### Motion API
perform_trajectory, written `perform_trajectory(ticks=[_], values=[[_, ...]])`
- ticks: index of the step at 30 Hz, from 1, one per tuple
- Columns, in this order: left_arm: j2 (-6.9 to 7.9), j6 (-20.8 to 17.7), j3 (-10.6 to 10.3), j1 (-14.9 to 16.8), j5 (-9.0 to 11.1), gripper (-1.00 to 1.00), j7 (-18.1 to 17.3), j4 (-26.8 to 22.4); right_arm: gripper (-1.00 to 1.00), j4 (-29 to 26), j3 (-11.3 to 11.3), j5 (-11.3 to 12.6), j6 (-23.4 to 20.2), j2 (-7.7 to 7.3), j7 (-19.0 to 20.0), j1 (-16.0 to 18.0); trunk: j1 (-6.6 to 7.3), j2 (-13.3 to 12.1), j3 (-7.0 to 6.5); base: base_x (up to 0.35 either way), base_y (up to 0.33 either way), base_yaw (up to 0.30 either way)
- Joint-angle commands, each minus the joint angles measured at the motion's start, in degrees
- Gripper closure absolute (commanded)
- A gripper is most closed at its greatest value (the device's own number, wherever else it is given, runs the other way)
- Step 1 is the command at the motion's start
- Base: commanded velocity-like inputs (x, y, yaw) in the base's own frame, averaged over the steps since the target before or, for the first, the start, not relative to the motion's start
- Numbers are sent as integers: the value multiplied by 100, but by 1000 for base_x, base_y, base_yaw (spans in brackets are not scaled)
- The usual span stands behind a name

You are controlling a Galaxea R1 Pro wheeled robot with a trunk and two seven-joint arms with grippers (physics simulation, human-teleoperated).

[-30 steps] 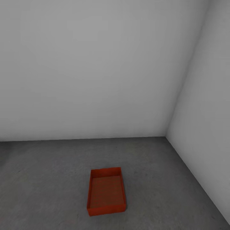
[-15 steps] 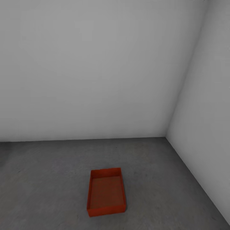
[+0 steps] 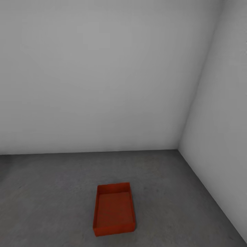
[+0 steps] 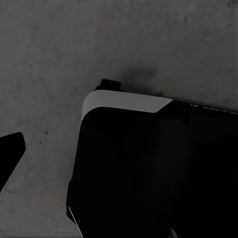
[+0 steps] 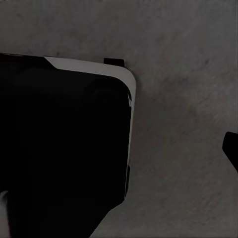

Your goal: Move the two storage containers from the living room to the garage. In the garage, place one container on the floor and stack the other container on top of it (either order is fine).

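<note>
Red-orange shallow rectangular storage container [image 3: 114,209] on dark grey concrete floor [image 3: 51,192], near white wall corner; each tool's opening cannot be told, dark robot base [image 4: 148,168] blocking both wrist views.

Soft, even light in the head view; dim, murky wrist views.

In the head view the pale walls [image 3: 103,75] are lit flatly with no glare, brightening slightly toward the right wall and greying toward the upper left corner. The concrete floor [image 3: 51,192] is matte and mottled, darkening at the far left edge. The red bin [image 3: 113,208] casts only a faint, thin shadow along its right side and its inside is evenly shaded; its edges look slightly soft. Both wrist views are dark and grainy: the floor [image 4: 54,54] reads as blotchy grey, the robot's black base [image 4: 148,168] swallows detail, with a blurred shadow smudge beside it, and only its pale rim [image 5: 89,67] catches light.
</note>
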State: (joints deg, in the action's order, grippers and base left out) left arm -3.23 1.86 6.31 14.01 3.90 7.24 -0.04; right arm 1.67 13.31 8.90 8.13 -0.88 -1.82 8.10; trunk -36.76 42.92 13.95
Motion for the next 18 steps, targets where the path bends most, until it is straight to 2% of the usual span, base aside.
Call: perform_trajectory(ticks=[1, 8, 12, 18], values=[[-2, 15, 28, 4, 41, -100, 7, 4, -100, 18, 49, 58, 34, 2, -3, 8, -1, 6, -2, 0, 0, 0], [21, -10, 28, -26, 41, -100, -3, 4, -100, 18, 49, 66, 31, 5, -3, 8, -1, 6, -65, 0, 0, 0], [109, -16, 28, -31, 41, -100, -14, 4, -100, 18, 49, 78, 31, 7, -3, 8, -1, 6, -101, 0, 0, 0], [131, -18, 28, -44, 36, -100, -212, 4, -100, 18, 49, 85, 29, 5, -3, 8, -1, 6, -155, 0, 0, 0]])
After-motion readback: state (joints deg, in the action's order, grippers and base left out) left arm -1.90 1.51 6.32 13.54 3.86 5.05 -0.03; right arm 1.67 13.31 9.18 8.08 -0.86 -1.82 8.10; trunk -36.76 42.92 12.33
